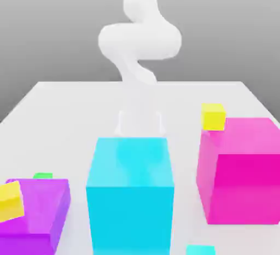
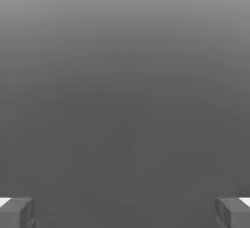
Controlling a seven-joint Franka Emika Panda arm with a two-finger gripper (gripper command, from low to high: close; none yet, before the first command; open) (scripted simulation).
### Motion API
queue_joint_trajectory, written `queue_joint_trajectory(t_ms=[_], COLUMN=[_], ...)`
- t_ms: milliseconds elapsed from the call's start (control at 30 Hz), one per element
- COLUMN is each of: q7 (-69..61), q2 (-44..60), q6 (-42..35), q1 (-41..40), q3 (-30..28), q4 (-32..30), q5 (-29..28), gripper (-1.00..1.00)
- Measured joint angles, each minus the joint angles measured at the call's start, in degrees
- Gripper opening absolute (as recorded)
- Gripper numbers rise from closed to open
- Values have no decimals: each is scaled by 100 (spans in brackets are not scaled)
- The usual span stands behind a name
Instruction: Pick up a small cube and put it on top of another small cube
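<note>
I have the white arm (image 1: 139, 35) reaching in from the far side of the white tabletop (image 1: 65, 112), and its end effector (image 1: 140, 123) is out of sight above the exterior view. In the hand view, the two fingertips (image 2: 17, 212) sit at opposite edges with plain grey between them, so the end effector is spread wide and has hold of nothing.

The small cyan cube (image 1: 200, 249) lies at the very near edge of the tabletop, just right of the large cyan block as the exterior view shows it; only its top is visible, I think, since the frame cuts it off.

On the exterior view's right stands a large magenta block (image 1: 240, 172), with a small yellow cube (image 1: 213, 116) at its far left corner. On the left is a purple block (image 1: 38, 210), with another small yellow cube (image 1: 11, 200) tilted against its near left edge and a small green cube (image 1: 42, 176) just behind it.
</note>
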Motion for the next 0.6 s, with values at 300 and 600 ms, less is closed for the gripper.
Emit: queue_joint_trajectory(t_ms=[300, 600], q7=[1951, 4499], q2=[1851, 3618], q6=[316, 747], q1=[28, 56], q3=[244, 697], q4=[156, 274], q5=[1052, 1184], gripper=[0, 0])
